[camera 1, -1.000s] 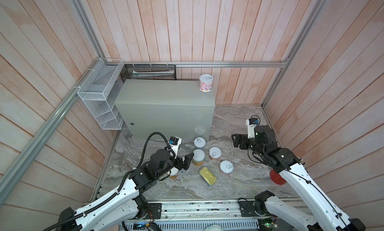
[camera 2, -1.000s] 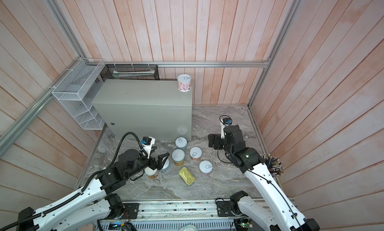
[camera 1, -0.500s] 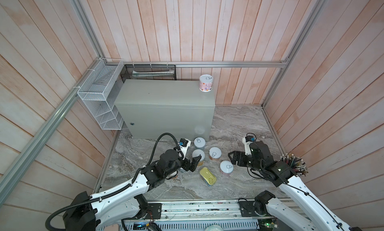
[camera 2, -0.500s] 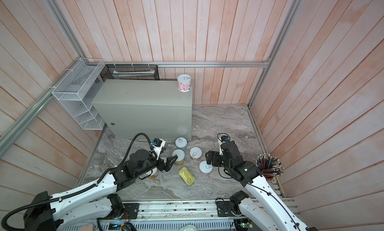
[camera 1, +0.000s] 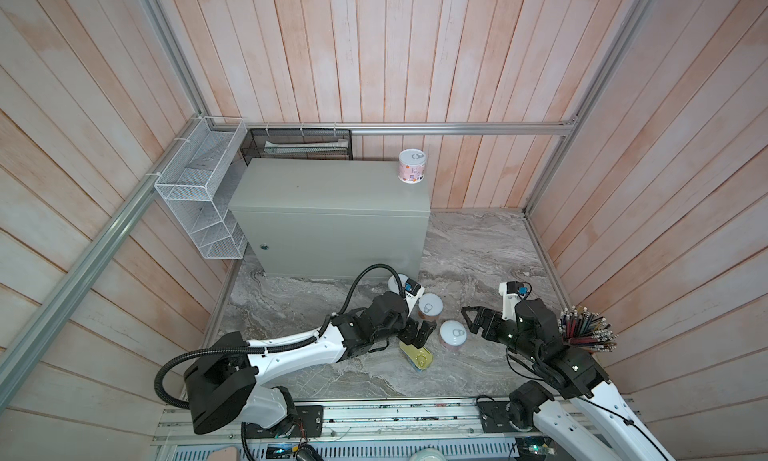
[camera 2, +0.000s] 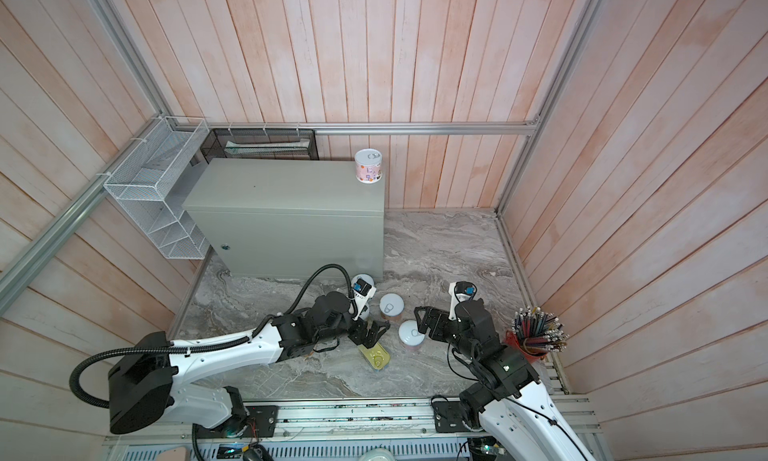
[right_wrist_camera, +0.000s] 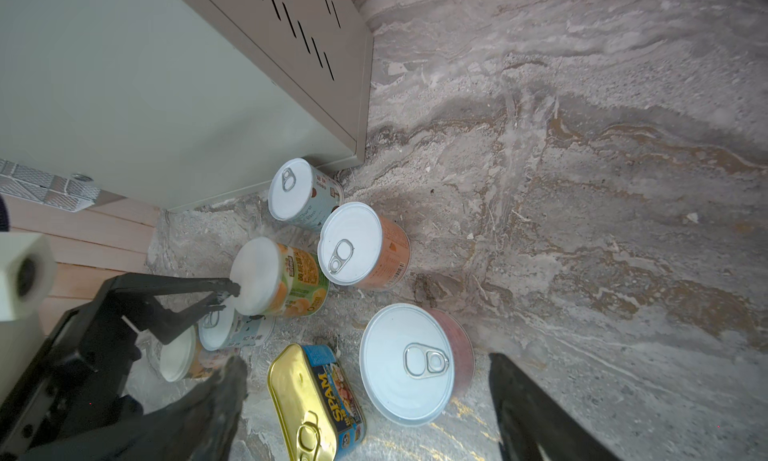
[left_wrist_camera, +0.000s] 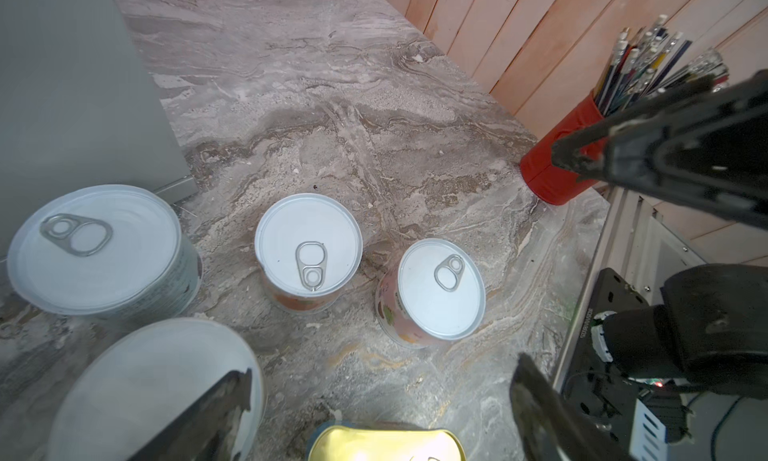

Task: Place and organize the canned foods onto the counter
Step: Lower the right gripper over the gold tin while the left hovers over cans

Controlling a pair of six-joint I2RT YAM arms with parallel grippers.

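The counter (camera 1: 328, 197) (camera 2: 286, 189) is a grey metal box with one pink can (camera 1: 412, 166) (camera 2: 368, 166) on its back right corner. Several canned foods stand on the marble floor in front of it, among them an orange can (camera 1: 430, 305) (right_wrist_camera: 357, 243), a pink can (camera 1: 453, 333) (right_wrist_camera: 411, 363) and a gold-topped blue tin (camera 1: 417, 355) (right_wrist_camera: 316, 400). My left gripper (camera 1: 417, 332) (left_wrist_camera: 384, 369) is open, well above the tin's end (left_wrist_camera: 386, 442). My right gripper (camera 1: 471, 317) (right_wrist_camera: 368, 365) is open just right of the pink can. Neither holds anything.
A red cup of pencils (camera 1: 582, 334) (left_wrist_camera: 557, 164) stands at the right wall behind my right arm. A white wire basket (camera 1: 199, 197) and a black mesh tray (camera 1: 299, 145) hang at the back left. Wooden walls close in on three sides.
My left gripper has reached right over the cans to the gold tin. My right arm has come forward and down to the pink can, uncovering the pencil cup.
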